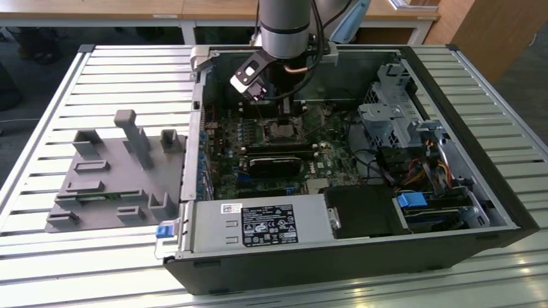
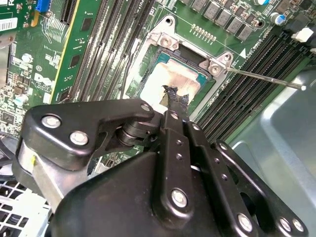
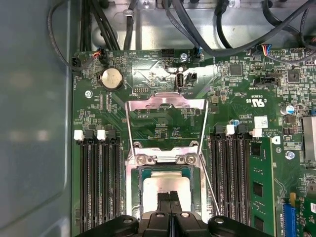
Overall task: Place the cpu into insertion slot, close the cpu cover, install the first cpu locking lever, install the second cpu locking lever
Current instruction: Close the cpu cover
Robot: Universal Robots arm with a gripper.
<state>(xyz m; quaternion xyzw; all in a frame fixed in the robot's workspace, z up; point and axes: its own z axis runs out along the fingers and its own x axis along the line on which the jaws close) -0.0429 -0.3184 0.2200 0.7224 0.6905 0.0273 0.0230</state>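
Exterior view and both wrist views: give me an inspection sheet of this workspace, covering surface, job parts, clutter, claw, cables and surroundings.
Surface: slatted metal table carrying an open computer case.
Job's things: cpu sits seated on the motherboard; cpu cover stands open; a thin locking lever sticks out sideways, apparently unlatched.
Clutter: grey fixture tray beside the case, on the exterior view's left.
Claw: shut, tips over the cpu's top; whether they touch it cannot be told.
Cables: black cables run along the motherboard's edge; coloured bundle inside the case, on the exterior view's right.
Surroundings: wooden desks behind the table.
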